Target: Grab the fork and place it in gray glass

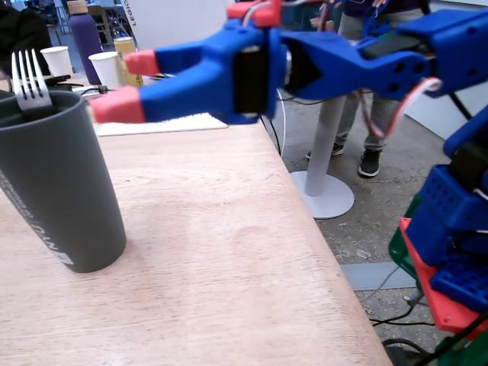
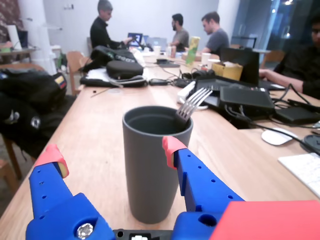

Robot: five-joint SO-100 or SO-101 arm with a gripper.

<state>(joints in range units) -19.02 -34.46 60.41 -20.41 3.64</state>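
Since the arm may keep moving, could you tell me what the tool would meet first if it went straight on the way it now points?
Most likely the gray glass: the wrist view shows it standing right ahead between the open tool's pink fingertips. The fork already stands inside. How near is unclear; the tips may pass either side.

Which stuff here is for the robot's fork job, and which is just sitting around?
For the job:
- fork, tines up inside the glass
- gray glass
- gripper, open, holding nothing

Just lying about:
- purple bottle
- white paper cups
- black bag
- laptops and cables
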